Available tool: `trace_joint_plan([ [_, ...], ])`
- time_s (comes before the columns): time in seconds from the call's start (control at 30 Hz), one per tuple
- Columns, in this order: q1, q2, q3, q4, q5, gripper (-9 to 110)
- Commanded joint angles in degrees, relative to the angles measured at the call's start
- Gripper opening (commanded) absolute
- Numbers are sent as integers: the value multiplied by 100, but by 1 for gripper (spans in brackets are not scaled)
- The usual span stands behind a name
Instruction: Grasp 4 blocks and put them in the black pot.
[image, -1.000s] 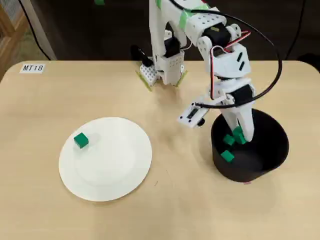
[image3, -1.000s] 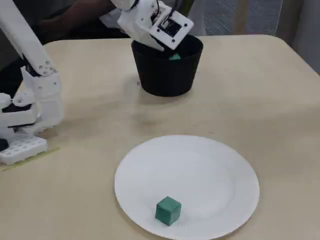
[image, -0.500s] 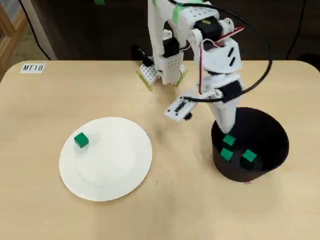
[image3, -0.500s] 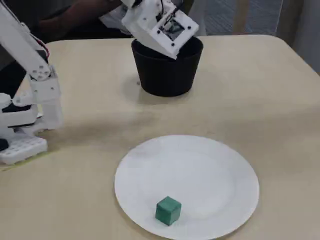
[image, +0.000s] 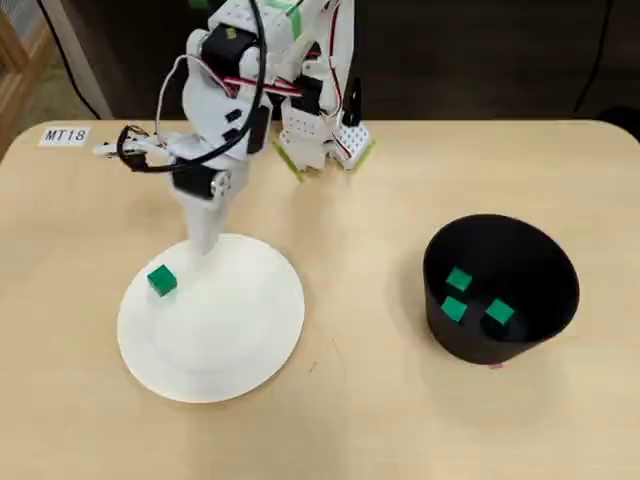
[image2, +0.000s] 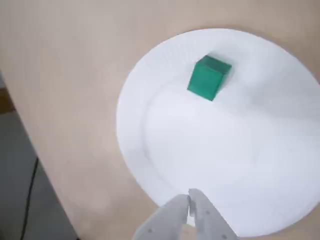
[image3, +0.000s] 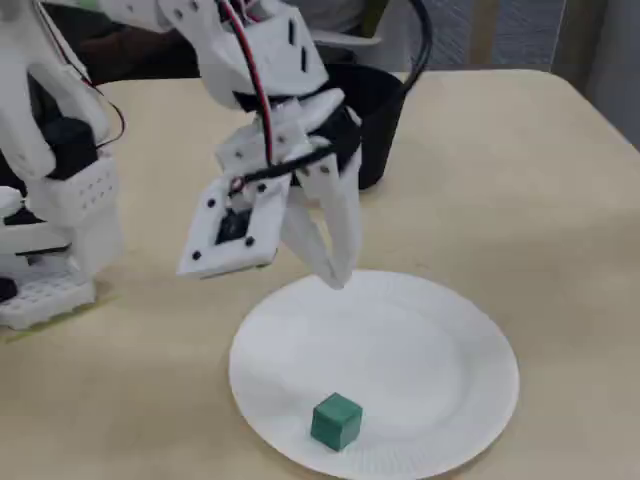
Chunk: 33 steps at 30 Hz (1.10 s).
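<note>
A white plastic robot arm (image: 225, 90) built from blocky segments, with black servo motors set into its joints. Red, white and black cables loop along it. Green tape marks its upper part. Its tool (image3: 335, 272) has two slim, tapering white fingers. Its perforated white base is edged with yellow-green tape.

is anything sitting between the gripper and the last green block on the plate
Nothing visible. The gripper, jaws shut, hangs over the white plate's rim, and only bare plate lies between it and the green block.
</note>
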<state>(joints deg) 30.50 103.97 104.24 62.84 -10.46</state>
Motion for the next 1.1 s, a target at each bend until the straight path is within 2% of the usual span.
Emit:
trace_joint_plan([
  [0.0, 176, -527, -756, 290, 35, -2],
  [0.43, 949, -3076, -3885, 2373, -396, -2],
  [0.63, 1002, -3190, -3946, 2496, -413, -2],
  [0.77, 1072, -3270, -3946, 2672, -527, 9],
  [0.9, 1151, -3357, -3902, 2760, -527, 9],
  [1.07, 1169, -3419, -3894, 2821, -642, 17],
])
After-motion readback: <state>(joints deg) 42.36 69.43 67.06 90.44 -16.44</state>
